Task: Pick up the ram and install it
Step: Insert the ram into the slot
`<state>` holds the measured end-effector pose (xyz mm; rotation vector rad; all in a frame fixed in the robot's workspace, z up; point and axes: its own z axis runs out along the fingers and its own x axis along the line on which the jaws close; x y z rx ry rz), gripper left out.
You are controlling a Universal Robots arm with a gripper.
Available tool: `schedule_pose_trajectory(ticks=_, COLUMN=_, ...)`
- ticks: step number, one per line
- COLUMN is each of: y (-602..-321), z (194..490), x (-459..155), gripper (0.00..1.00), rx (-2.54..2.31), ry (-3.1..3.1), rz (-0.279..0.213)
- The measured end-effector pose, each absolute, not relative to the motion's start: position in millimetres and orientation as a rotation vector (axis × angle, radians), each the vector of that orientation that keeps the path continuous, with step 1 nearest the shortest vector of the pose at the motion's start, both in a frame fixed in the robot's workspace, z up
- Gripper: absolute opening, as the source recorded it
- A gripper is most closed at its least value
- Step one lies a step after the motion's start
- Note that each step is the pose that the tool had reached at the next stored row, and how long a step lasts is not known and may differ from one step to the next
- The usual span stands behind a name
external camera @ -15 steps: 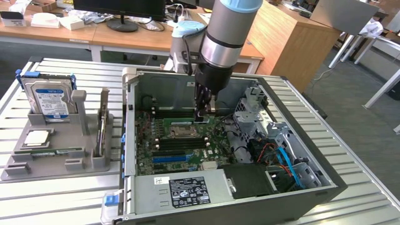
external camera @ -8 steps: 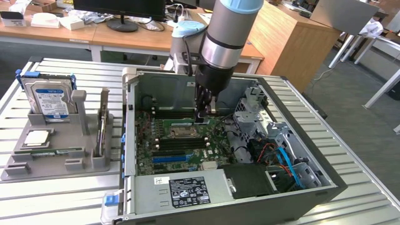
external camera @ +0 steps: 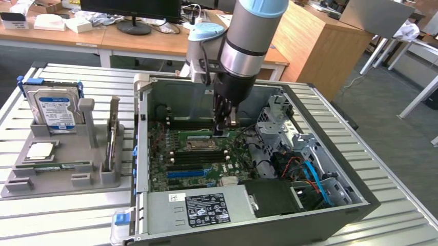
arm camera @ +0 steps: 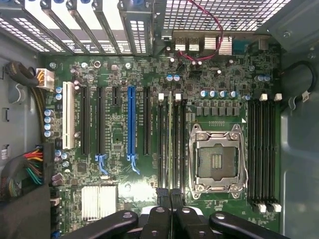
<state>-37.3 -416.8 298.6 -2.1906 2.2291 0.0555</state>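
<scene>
The hand (arm camera: 169, 198) is closed to a narrow gap on the ram (arm camera: 170, 139). The ram shows edge-on as a thin strip between the fingertips, over the memory slots (arm camera: 179, 144) beside the processor socket (arm camera: 217, 159). The hand is inside the open computer case (external camera: 178, 97) on the slatted worktop (external camera: 68, 215). The arm (external camera: 243, 46) hides most of the ram from outside. Contact between ram and slot cannot be made out.

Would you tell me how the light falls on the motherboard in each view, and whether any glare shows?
Exterior view: the motherboard sits dimmer than the bright table, shaded by case and arm. Wrist view: motherboard and ram lit evenly, little glare; the grille is washed out by light behind.
</scene>
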Motion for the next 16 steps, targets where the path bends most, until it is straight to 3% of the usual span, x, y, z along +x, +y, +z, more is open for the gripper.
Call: schedule_pose_trajectory(ticks=16, y=-417, z=284, x=-38, gripper=0.11, rx=-2.180, ry=2.239, rz=0.055)
